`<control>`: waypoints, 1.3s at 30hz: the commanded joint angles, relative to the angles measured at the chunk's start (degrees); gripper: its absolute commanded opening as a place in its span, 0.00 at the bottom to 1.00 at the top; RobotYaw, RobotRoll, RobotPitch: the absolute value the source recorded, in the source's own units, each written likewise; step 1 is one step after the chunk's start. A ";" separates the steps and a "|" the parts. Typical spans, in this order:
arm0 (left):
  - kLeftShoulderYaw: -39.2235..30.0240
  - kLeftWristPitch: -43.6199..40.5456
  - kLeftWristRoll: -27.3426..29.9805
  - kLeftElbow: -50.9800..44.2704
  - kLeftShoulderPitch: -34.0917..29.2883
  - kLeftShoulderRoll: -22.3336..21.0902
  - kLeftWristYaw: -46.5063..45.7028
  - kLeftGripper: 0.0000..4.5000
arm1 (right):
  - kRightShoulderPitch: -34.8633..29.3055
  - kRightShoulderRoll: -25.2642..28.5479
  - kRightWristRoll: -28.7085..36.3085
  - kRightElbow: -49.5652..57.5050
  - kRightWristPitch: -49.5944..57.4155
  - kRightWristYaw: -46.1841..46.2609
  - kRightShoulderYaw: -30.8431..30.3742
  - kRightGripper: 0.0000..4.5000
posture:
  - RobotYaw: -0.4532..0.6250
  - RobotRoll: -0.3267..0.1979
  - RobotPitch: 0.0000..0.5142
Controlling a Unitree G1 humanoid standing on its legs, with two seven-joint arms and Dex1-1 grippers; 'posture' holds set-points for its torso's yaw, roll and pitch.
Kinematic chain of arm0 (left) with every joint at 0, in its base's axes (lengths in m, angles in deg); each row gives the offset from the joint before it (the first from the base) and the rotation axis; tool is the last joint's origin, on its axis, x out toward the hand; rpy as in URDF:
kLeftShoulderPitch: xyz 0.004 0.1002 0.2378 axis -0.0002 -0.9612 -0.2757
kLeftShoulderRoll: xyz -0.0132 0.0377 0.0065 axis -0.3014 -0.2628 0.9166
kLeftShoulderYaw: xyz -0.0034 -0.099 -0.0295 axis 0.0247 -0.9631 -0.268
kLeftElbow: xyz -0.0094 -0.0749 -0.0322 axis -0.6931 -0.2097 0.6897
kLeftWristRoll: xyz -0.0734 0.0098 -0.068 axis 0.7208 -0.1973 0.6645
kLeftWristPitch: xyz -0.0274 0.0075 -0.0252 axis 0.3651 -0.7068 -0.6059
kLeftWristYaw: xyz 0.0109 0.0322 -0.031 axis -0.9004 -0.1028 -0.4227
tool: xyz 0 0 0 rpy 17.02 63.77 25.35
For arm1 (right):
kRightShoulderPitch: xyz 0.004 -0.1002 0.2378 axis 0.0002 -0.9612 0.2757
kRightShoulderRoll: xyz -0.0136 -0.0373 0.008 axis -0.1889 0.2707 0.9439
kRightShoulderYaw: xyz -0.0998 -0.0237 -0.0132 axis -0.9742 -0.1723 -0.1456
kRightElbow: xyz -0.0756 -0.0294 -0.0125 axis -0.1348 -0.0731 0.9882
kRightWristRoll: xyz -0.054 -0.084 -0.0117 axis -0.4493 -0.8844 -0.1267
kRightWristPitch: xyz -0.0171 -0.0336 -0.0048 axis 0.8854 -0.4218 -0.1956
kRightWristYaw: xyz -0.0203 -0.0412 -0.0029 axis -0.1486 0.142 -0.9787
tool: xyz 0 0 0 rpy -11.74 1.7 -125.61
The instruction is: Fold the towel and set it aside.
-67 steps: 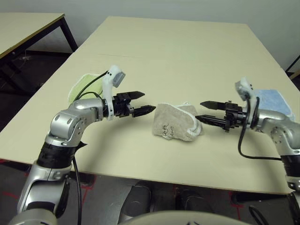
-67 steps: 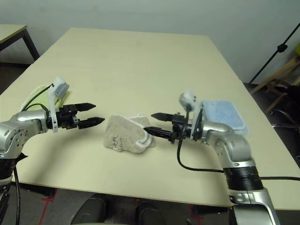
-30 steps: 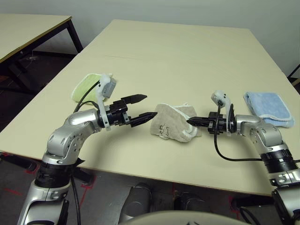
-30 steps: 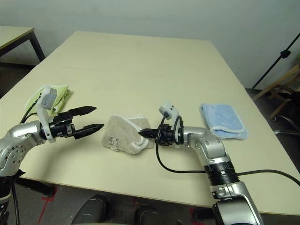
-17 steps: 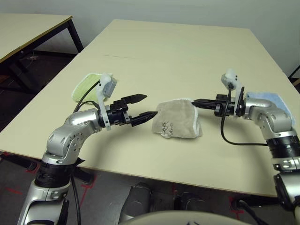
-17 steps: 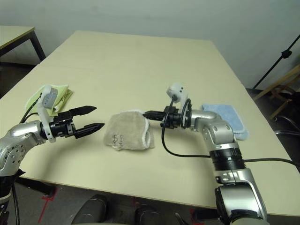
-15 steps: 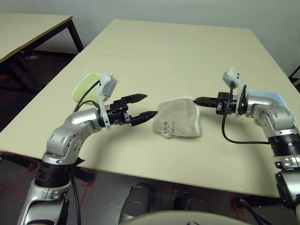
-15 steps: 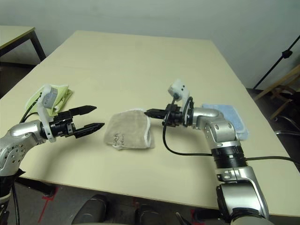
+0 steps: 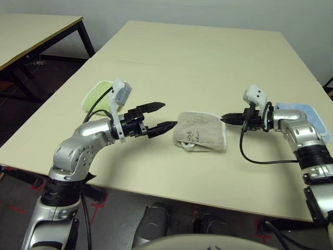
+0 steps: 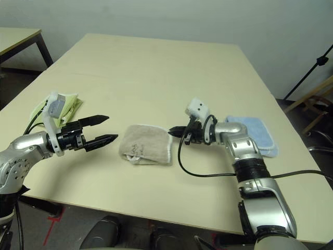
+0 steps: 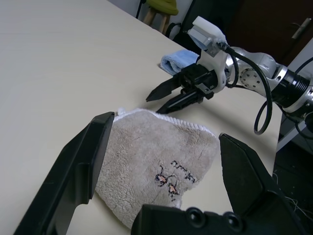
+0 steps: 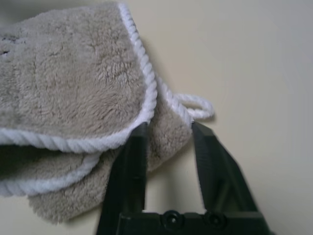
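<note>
You have three cloths on the counter (image 9: 208,57): one tan towel (image 9: 202,138), folded, embroidery unreadable; one green cloth (image 9: 97,95), one blue cloth (image 9: 304,115); left gripper (image 9: 164,115) fingers spread, empty; right gripper (image 9: 227,119) fingers parted at the towel's corner.

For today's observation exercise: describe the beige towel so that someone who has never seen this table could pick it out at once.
On the pale table, look between the left gripper and the right gripper. The beige towel lies folded there. Unlike the green towel and blue towel at the sides, it has beige fabric and small embroidery.
</note>
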 commanded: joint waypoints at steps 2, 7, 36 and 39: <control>0.11 -0.52 -0.18 0.30 1.56 -0.12 -0.18 1.00 | -0.24 0.64 1.81 0.67 0.75 0.31 3.47 0.78 | 0.63 0.62 0.13; -0.50 -1.22 -0.14 1.02 3.40 -0.13 -1.25 1.00 | -1.47 0.44 8.49 9.42 7.07 -0.45 8.02 1.00 | 0.63 0.62 0.13; 13.47 7.92 -17.29 13.99 5.21 7.89 -2.62 0.14 | -16.26 -5.76 16.92 32.19 10.22 1.67 2.98 0.10 | 0.61 0.62 0.14; 14.66 9.13 -18.52 15.84 5.43 9.16 -2.06 0.01 | -16.61 -6.28 15.11 30.76 8.30 2.09 1.71 0.00 | 0.60 0.62 0.14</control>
